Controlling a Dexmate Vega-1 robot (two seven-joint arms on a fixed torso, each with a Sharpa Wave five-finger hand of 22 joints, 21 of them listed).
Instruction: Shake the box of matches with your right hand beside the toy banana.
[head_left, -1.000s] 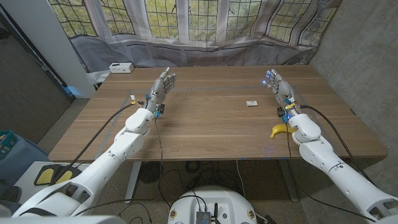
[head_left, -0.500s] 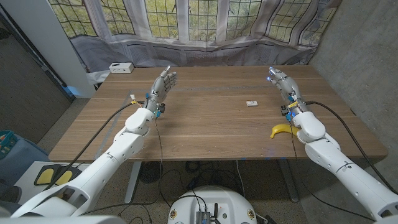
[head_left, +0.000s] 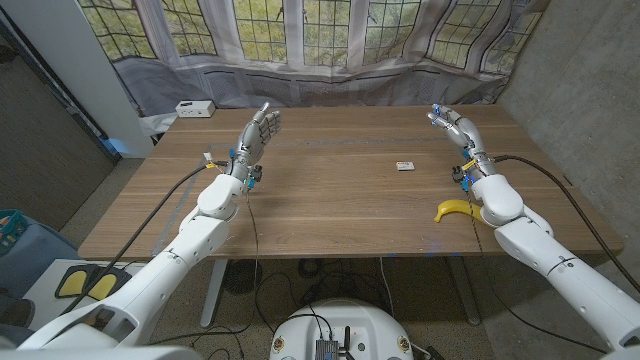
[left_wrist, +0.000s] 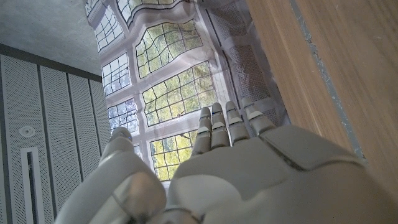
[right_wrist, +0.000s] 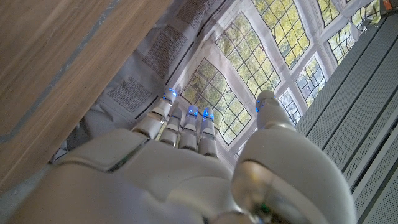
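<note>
Matchbox (head_left: 404, 165) apart from right hand (head_left: 452, 131)

Both arms reach forward over the table from the near corners, the left hand (head_left: 258, 131) raised at the left side and the right hand (head_left: 452, 128) at the right, each holding nothing with fingers extended and slightly apart.
</note>
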